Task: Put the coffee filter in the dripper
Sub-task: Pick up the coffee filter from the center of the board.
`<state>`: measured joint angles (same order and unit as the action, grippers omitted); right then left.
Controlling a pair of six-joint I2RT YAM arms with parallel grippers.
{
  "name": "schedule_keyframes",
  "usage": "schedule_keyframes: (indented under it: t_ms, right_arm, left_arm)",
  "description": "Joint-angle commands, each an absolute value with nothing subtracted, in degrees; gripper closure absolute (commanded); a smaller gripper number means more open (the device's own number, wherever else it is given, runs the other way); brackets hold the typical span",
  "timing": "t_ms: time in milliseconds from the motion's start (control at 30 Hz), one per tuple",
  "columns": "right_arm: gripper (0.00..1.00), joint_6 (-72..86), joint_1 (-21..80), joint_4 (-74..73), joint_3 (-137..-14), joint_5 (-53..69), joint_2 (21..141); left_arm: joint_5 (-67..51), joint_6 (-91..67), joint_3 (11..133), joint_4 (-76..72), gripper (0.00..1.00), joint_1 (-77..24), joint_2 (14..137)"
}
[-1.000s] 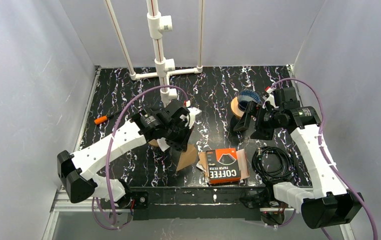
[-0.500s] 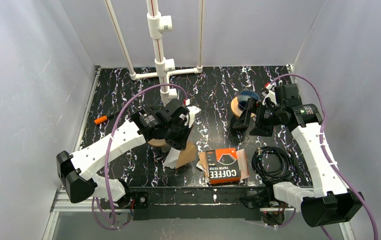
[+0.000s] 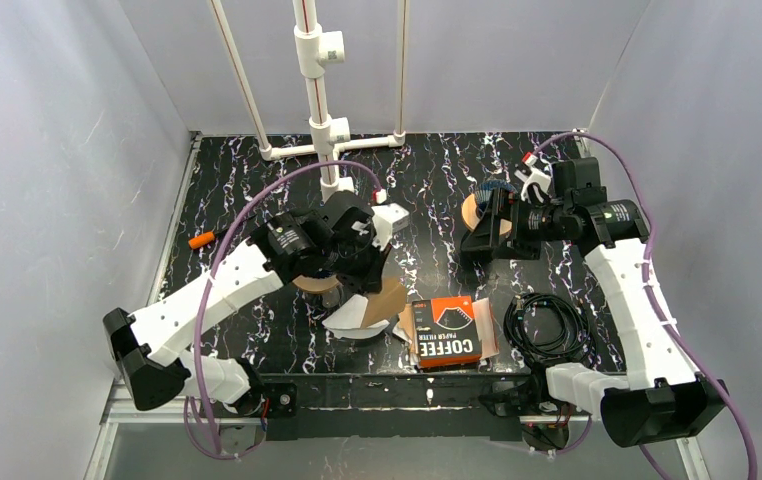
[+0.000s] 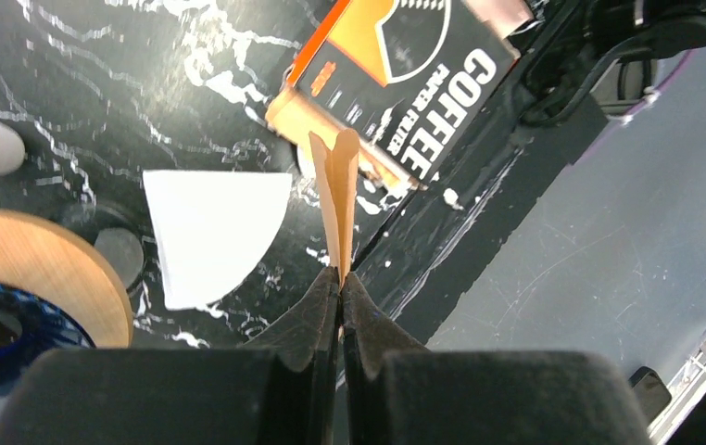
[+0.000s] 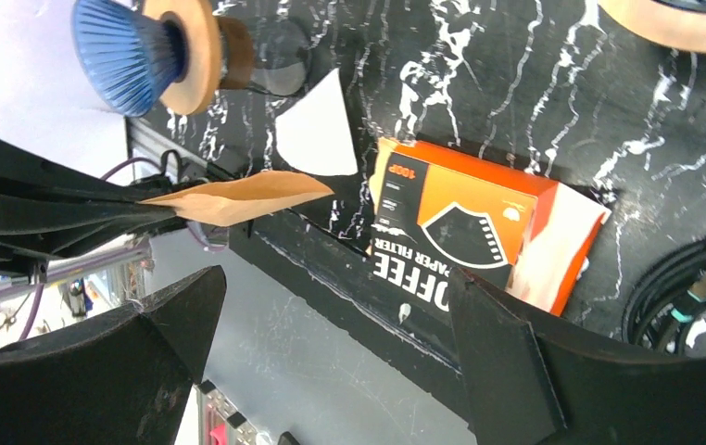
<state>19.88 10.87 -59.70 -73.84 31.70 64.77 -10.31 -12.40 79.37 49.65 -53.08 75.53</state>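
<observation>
My left gripper is shut on a brown paper coffee filter and holds it edge-on above the table's front. A white filter lies flat on the table below it. A blue ribbed dripper with a wooden collar stands under my left wrist; it also shows in the left wrist view and the right wrist view. A second wooden-collared dripper stands beside my right gripper, which is open and empty.
An orange coffee filter box lies at the front centre. A black cable coil lies to its right. A white pipe stand rises at the back. An orange-handled tool lies at the left.
My left gripper has moved the brown filter slightly up and to the right. The white filter has come free and now lies flat on the table. My right gripper has drifted back and up.
</observation>
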Motion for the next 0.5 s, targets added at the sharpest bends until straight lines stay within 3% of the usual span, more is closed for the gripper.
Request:
schedule_keyframes:
  t_ms: [0,233,467]
  right_arm:
    - [0.02,15.81,10.63,-55.83,-76.65,38.72,63.37]
    - [0.02,14.27,10.63,-46.06,-73.58,46.05,59.17]
    - [0.02,14.50,10.63,-25.46,-66.44,50.02,51.09]
  left_arm:
    - [-16.35,-6.94,82.09,45.14,1.00,-52.92,71.44]
    - [-19.82,0.60,80.16,36.47,1.00,-52.94,66.90]
    - [-24.25,9.31,75.99,28.43,1.00,-52.99,61.63]
